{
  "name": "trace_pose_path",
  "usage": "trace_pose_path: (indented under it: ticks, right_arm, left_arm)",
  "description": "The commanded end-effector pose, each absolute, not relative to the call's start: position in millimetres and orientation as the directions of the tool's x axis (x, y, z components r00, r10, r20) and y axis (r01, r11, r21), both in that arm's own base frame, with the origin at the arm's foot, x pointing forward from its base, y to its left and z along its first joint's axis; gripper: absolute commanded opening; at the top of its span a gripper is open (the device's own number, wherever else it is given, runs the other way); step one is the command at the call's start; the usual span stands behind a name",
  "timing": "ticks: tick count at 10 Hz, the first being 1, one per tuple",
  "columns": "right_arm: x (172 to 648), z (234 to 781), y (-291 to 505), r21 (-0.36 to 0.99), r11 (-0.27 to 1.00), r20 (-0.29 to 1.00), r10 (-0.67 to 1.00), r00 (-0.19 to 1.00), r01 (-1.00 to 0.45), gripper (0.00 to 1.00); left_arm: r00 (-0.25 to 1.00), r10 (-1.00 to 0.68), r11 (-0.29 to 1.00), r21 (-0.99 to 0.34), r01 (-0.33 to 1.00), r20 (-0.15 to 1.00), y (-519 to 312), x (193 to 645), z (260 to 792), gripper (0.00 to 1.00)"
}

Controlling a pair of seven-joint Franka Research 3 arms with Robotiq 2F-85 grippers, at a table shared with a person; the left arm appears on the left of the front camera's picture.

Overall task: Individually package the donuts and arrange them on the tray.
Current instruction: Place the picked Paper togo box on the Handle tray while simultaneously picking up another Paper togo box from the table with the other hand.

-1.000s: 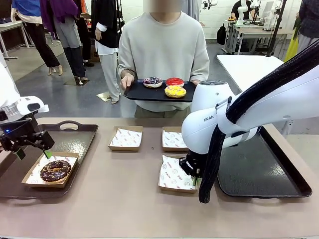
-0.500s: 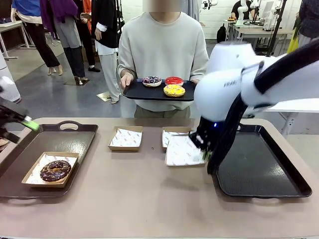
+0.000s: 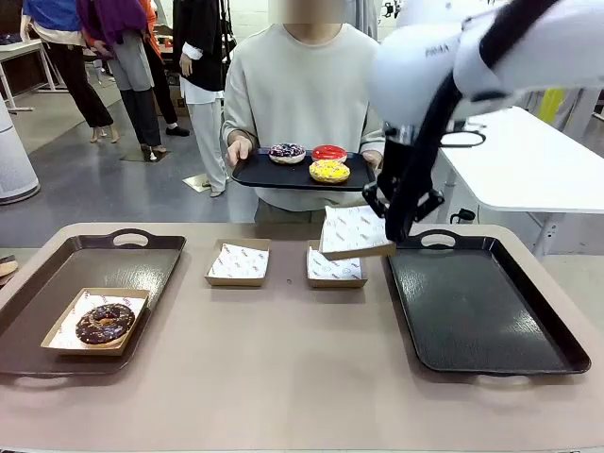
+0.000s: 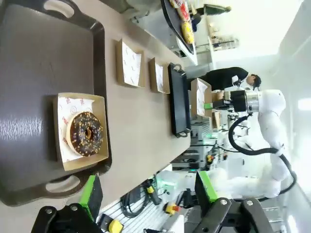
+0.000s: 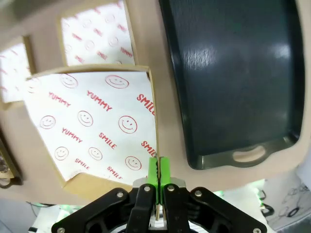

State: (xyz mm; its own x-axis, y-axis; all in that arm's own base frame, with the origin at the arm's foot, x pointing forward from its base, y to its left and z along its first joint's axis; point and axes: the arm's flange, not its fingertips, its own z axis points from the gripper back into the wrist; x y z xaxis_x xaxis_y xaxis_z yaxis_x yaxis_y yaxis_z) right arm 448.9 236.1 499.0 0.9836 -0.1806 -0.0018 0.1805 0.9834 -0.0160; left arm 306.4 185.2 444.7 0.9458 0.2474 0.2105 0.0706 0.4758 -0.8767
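Right gripper (image 5: 158,167) clamps raised paper-lined box (image 5: 97,121) by its rim, left gripper (image 4: 148,191) gapes; speckled chocolate donut (image 3: 105,323) sits boxed; purple donut (image 3: 289,153), red donut (image 3: 330,152), yellow donut (image 3: 331,173) ride person's tray (image 3: 255,173).

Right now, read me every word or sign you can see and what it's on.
"YUMMY": red, on the white paper lining the brown cardboard box in the right gripper.
"SMILE": same paper, beside red smiley faces.
Paper in the other boxes: red print, too small to read.
Lettering on the white right arm: blurred.
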Motion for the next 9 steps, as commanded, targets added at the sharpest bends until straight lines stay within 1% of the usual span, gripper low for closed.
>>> trace_pose_path:
  ticks: [1,4,6,7,8,9]
  right_arm:
    - [486.8,513.8,262.5,-0.102,0.983,-0.027,-0.159,0.987,0.156,0.00]
    - [523.7,516.0,281.6,-0.143,0.984,-0.028,-0.111,0.993,0.106,0.00]
    - [543.0,507.8,282.1,-0.146,0.982,-0.058,-0.126,0.990,0.116,0.00]
    - [548.2,502.2,281.0,-0.148,0.982,-0.068,-0.125,0.990,0.113,0.00]
    - [530.0,504.3,279.2,-0.119,0.988,-0.048,-0.102,0.994,0.096,0.00]
    - [530.0,504.3,279.2,-0.119,0.988,-0.048,-0.102,0.994,0.096,0.00]
  left_arm:
    - [0.941,0.277,0.414,-0.908,0.064,0.193,209.9,311.3,432.7,1.00]
    - [0.930,0.341,0.366,-0.931,0.000,0.134,241.2,306.2,417.9,1.00]
    - [0.940,0.326,0.343,-0.939,-0.017,0.102,251.6,307.0,412.4,1.00]
    - [0.939,0.330,0.346,-0.938,-0.028,0.094,252.9,308.1,409.9,1.00]
    - [0.935,0.342,0.360,-0.932,-0.044,0.088,244.6,302.0,411.6,1.00]
    - [0.935,0.342,0.360,-0.932,-0.044,0.088,244.6,302.0,411.6,1.00]
